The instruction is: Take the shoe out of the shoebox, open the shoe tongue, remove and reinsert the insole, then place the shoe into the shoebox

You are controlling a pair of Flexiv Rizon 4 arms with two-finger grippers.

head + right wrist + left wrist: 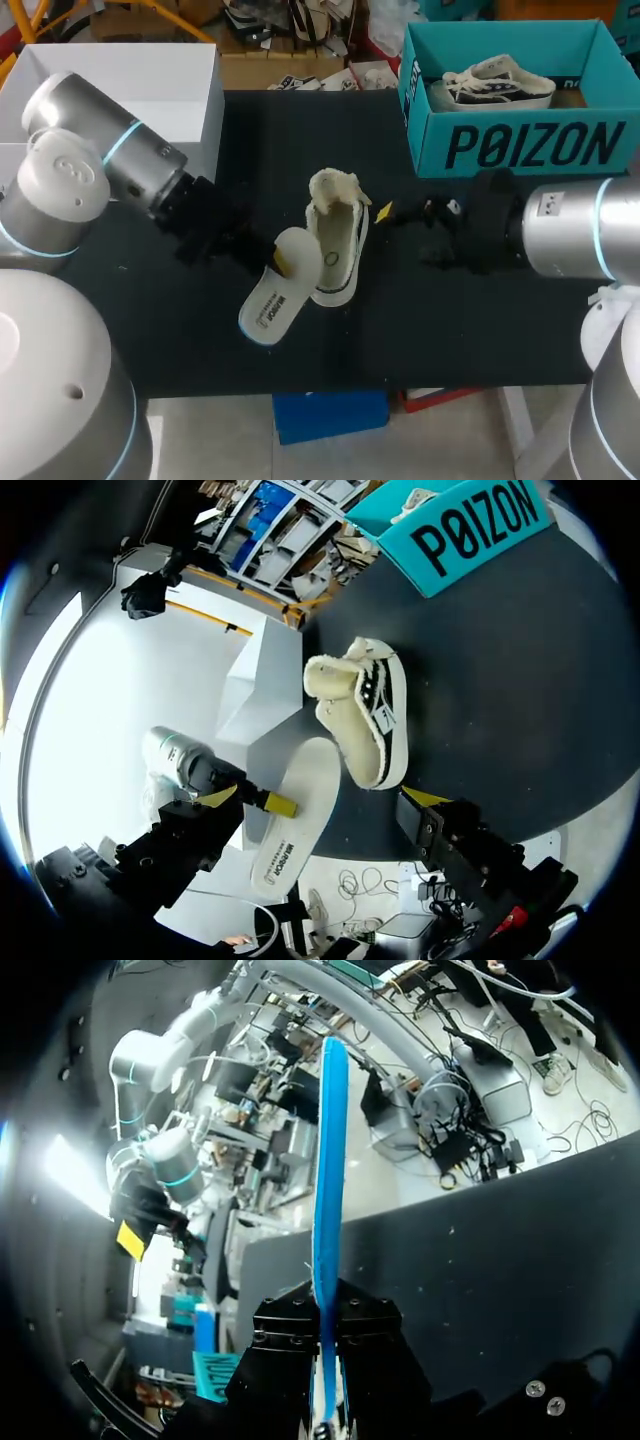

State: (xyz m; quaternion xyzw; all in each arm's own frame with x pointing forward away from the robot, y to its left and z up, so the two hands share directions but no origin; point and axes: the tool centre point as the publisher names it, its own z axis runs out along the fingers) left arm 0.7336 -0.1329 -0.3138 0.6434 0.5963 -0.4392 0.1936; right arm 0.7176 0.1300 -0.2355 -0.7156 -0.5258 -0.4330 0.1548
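Left hand [272,258] is clenching one side edge of the white insole [268,300]; in the left wrist view the blue-edged sheet is running up between its fingers [290,1335]. The insole is hanging clear of the shoe [338,245], just beside it, and slanting toward the near edge of the desk [180,330]. The shoe is lying near the desk's middle, its tongue [335,187] folded out toward the far edge. Right hand [320,798] is standing released beside the shoe, grasping nothing. The shoebox [520,145] is sitting at the far right corner, holding a second shoe [495,82].

Stage, as judged: insole removed, reinsertion pending.

Likely faults:
- The insole is being gripped at one side edge only, so it may pivot or buckle against the collar on entry.
- The shoe is going unheld, so a push may slide it across the desk.
- The tongue may flop back over the opening.
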